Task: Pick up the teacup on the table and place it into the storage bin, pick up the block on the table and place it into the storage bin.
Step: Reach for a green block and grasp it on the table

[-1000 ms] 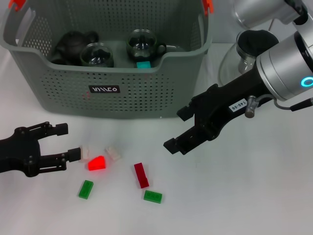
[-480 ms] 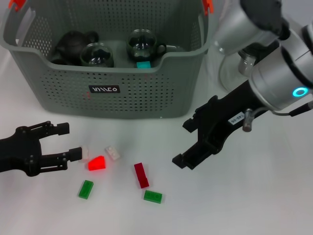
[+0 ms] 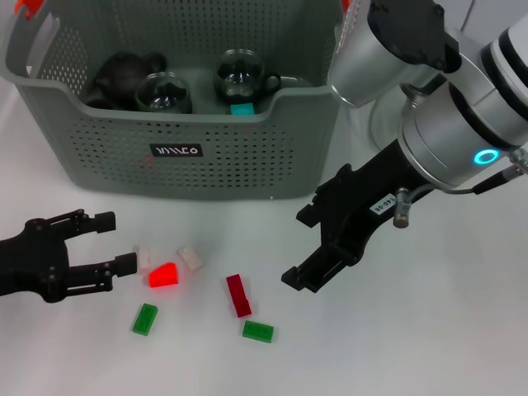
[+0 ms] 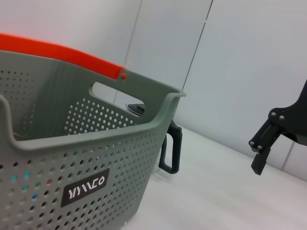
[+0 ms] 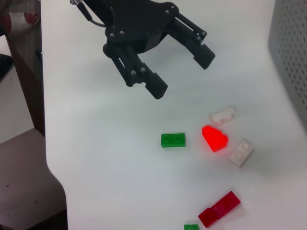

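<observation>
The right gripper is hovering spread right of the dark red block, whose long axis is running near-to-far.

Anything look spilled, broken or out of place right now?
Nothing damaged or spilled. Six small blocks lie scattered on the table before the storage bin, including a bright red block. Both grippers, left and right, hang open and empty.

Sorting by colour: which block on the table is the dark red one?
The long dark red block, lying between the bright red wedge and the right claw.
</observation>
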